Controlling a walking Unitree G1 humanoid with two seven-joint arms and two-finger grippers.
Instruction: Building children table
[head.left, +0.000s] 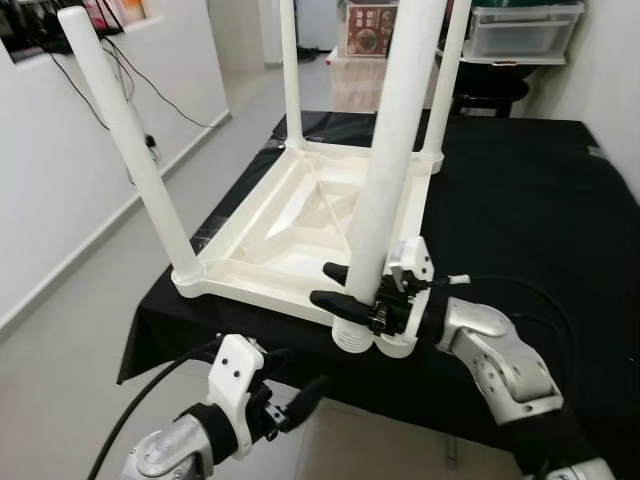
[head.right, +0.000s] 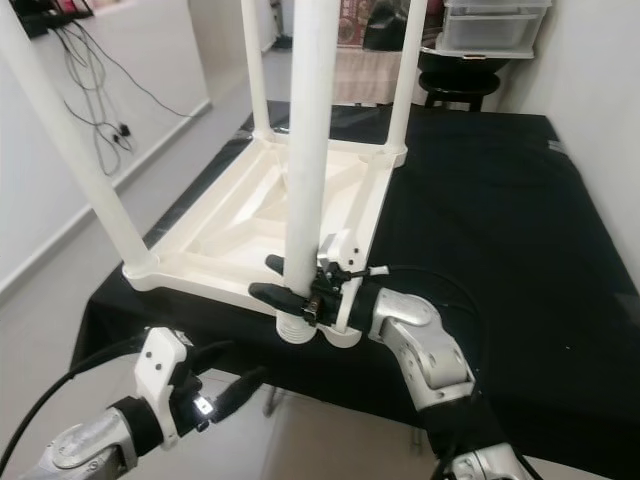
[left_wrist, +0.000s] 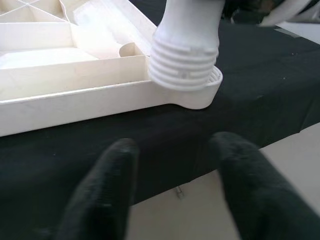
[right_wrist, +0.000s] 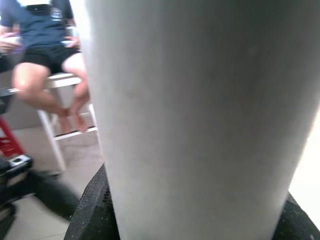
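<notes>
The white plastic children's table (head.left: 290, 215) lies upside down on a worktop covered with a black cloth (head.left: 520, 210), three legs already standing up from its corners. The right end effector (head.left: 345, 287) is at the near right corner, its two black fingers closed around the lower part of the fourth leg (head.left: 395, 150), which stands nearly upright. Just below the grip, the leg's ribbed threaded end (left_wrist: 184, 65) sits at the round corner socket (left_wrist: 207, 92); how far it has gone in cannot be told.

The left end effector (head.left: 300, 385) hangs lower and nearer the robot, off the front edge of the worktop, below and to the left of the right one. Its fingers (left_wrist: 107, 195) are spread apart and hold nothing, pointing toward the socket corner and the table's rim.

Past the held leg, in the right wrist view, a person (right_wrist: 42, 47) sits on a white stool (right_wrist: 62, 117).
</notes>
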